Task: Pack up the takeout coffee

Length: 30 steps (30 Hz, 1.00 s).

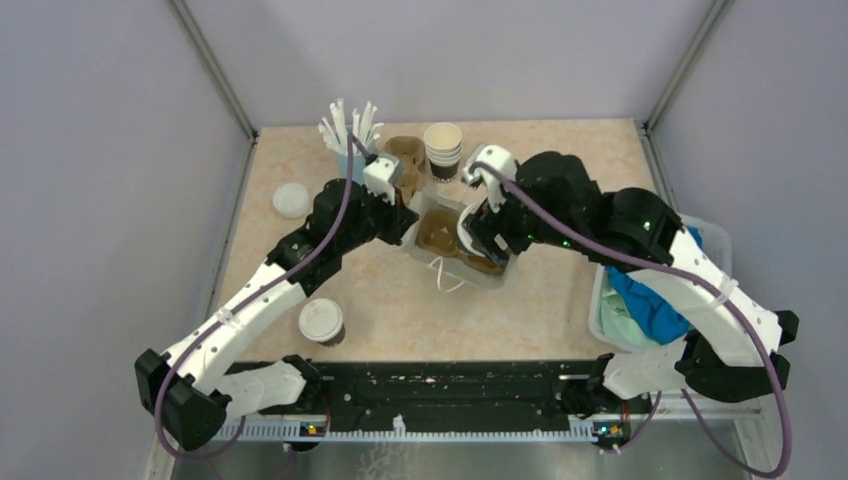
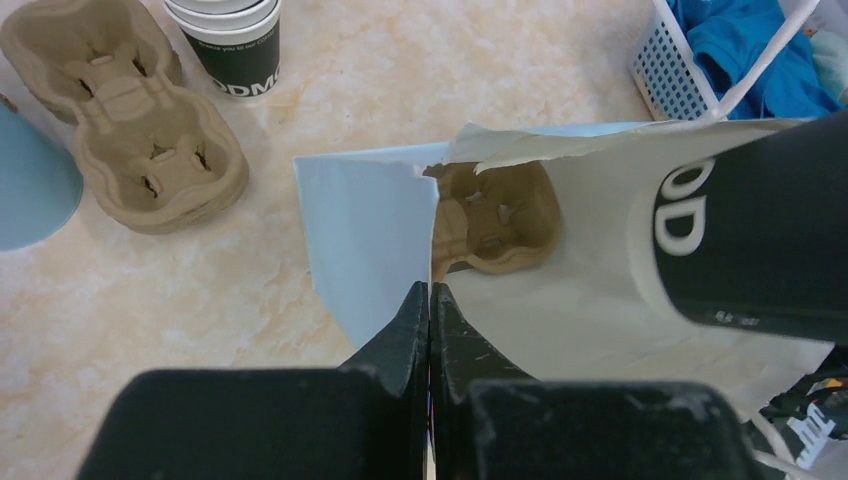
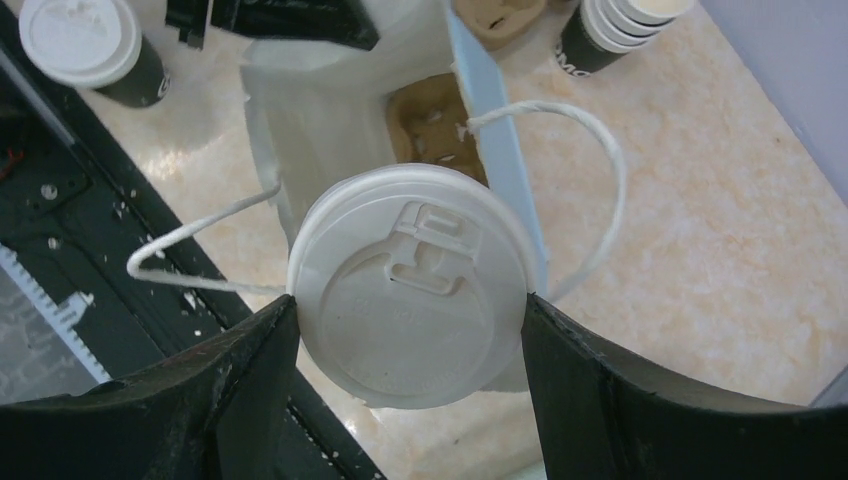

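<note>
White paper formed the carry bag (image 1: 470,275) at the middle of the table (image 1: 518,138) in the overhead view. The left claw (image 1: 408,222) met its left rim and the right claw (image 1: 475,238) hung over its mouth, while a second lidded coffee cup (image 1: 321,322) stood well apart near the left arm. From the left wrist, that claw was clenched on the bag's ragged edge, holding the mouth open. A pulp cup carrier (image 2: 495,215) lay inside and the dark held coffee cup (image 2: 750,240) hovered at the opening, not yet seated. From the right wrist, the right claw grasped this cup just under its white lid (image 3: 412,285), fingers (image 3: 250,380) pressing both sides, with the carrier showing just beyond the lid. My judgement of the risks was that the thin, ragged edge could tear or slip free and let the mouth fold against the cup. An off-centre descent could miss a carrier socket and tip the coffee, and the string handle (image 3: 600,180) could snag.
</note>
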{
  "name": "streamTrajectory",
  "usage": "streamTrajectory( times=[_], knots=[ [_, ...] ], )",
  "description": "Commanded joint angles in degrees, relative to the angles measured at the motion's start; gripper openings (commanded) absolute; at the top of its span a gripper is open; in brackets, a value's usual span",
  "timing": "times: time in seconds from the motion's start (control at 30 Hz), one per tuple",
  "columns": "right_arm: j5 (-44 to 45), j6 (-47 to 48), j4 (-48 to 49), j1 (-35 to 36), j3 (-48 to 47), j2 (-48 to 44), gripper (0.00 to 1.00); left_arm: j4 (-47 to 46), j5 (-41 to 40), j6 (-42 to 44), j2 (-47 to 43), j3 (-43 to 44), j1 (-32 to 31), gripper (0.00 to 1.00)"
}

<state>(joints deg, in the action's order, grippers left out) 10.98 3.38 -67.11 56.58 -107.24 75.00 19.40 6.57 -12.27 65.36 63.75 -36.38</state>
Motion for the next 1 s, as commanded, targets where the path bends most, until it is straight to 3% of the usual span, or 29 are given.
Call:
streamTrajectory(
  times=[0.0, 0.27, 0.73, 0.97],
  knots=[
    [1.5, 7.3, 6.7, 5.0, 6.8, -2.3, 0.53, -18.2, 0.8, 4.2, -5.6, -7.6, -0.2, 0.0],
    [6.8, 14.5, 13.1, 10.5, 15.2, -2.5, 0.51, -20.5, 0.6, 3.5, -7.6, -11.7, -0.2, 0.0],
    [11.7, 12.4, 11.8, 13.2, 18.6, -3.2, 0.5, -15.8, -3.2, 2.0, -8.9, -11.3, -0.2, 0.0],
    [8.7, 10.7, 11.3, 14.7, 19.7, -3.8, 0.49, -14.6, -2.6, 1.6, -7.8, -10.1, -0.2, 0.0]
  ],
)
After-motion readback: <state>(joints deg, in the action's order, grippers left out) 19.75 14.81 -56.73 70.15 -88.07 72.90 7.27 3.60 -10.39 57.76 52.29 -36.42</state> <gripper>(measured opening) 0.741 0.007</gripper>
